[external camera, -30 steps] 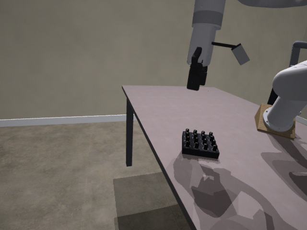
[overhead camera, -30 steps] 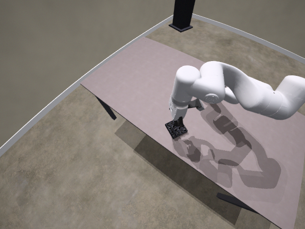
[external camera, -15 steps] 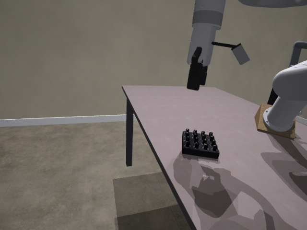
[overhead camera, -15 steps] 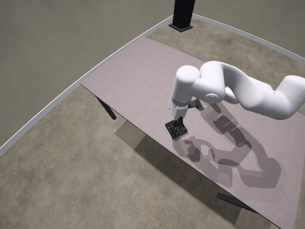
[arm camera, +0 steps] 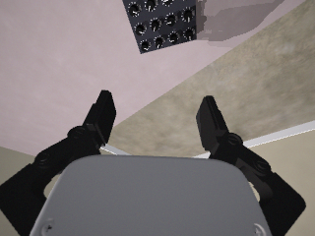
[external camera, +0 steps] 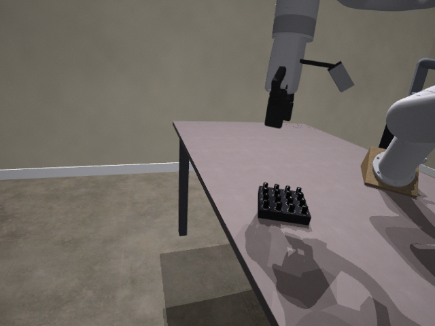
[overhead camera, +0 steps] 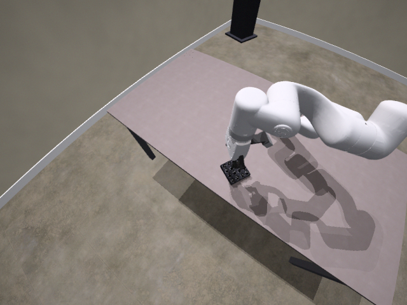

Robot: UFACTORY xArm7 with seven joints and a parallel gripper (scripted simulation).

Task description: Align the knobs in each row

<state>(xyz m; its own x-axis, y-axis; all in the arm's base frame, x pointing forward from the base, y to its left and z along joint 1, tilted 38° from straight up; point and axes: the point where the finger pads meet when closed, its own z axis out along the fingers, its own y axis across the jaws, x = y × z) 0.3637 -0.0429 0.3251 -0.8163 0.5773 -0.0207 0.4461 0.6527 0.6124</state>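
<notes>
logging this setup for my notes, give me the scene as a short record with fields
knob box: black knob box, upright on the table
knobs: four rows of four
gripper: open, hanging above the table
contact with box: none
arm base: on a wooden block
knob pointing: too small to tell
socket side: cannot tell

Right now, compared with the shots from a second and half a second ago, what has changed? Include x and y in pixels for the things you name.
Nothing visibly changed. In the top and exterior views, the arm (overhead camera: 282, 108) (external camera: 294, 26) and its tool (external camera: 278, 109) (arm camera: 157, 103) hold the same pose above the table (overhead camera: 184, 108) (external camera: 238, 151), and the knob box (overhead camera: 233, 171) (external camera: 283, 215) sits where it was.
</notes>
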